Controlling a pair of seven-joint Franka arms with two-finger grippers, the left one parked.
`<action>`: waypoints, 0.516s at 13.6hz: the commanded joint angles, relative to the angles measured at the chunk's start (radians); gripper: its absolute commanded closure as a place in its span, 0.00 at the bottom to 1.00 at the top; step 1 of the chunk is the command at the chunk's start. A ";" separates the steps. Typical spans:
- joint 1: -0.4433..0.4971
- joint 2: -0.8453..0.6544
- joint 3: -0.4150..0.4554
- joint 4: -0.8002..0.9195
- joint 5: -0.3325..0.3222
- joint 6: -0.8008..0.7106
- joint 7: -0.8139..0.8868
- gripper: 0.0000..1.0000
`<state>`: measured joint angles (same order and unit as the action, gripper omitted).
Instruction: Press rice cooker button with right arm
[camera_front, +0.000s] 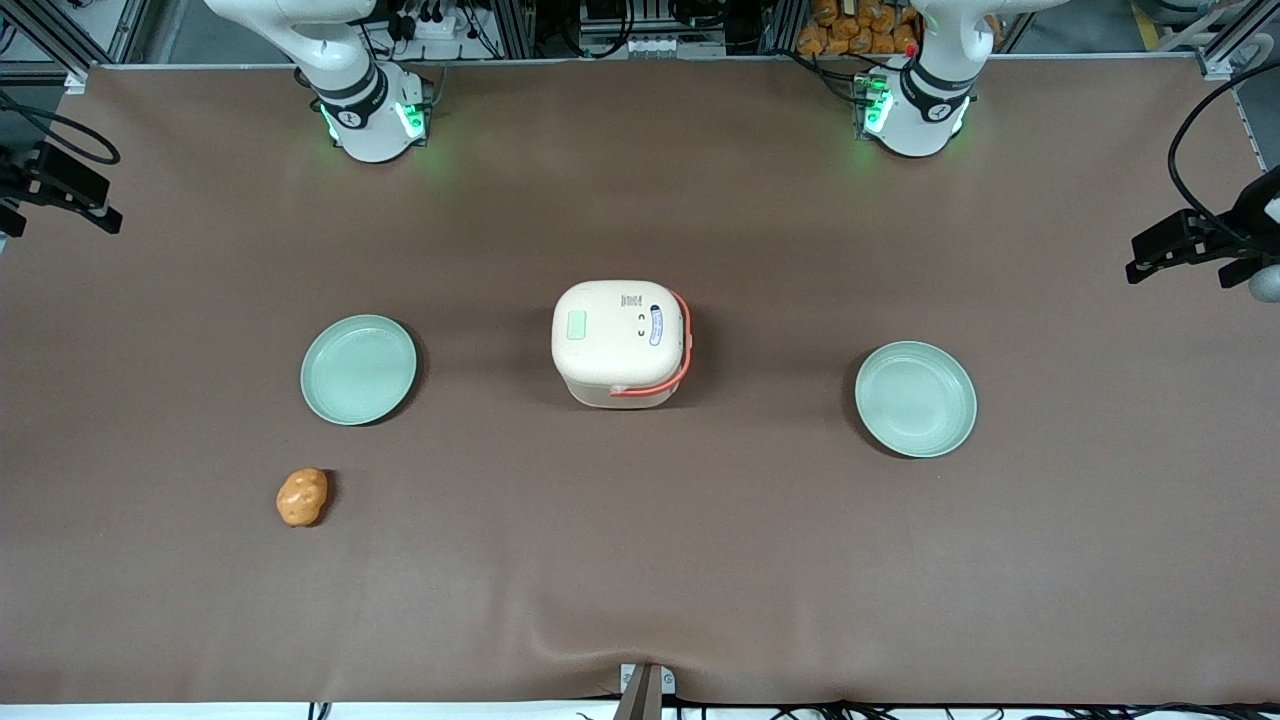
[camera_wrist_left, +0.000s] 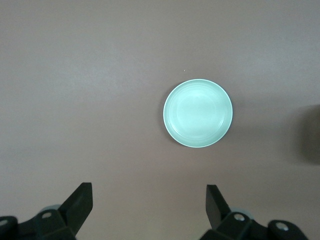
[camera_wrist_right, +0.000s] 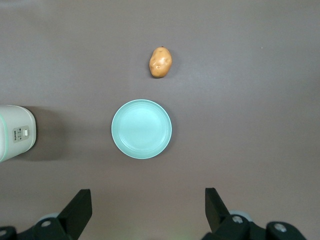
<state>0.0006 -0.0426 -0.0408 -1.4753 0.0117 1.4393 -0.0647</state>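
Brown worktop carrying four loose things.

The rice cooker stands mid-worktop, lid closed. One pale green plate lies toward the working arm's end, another plate toward the parked arm's end. A potato lies nearer the front camera than the first plate. The gripper hangs above that plate, fingers spread apart.
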 joint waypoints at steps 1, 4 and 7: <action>0.010 -0.008 -0.005 0.007 0.010 -0.002 0.003 0.00; 0.012 -0.006 -0.005 0.007 0.010 -0.002 0.008 0.00; 0.019 -0.006 -0.005 0.007 0.010 -0.002 0.008 0.00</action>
<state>0.0026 -0.0426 -0.0402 -1.4752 0.0131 1.4395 -0.0646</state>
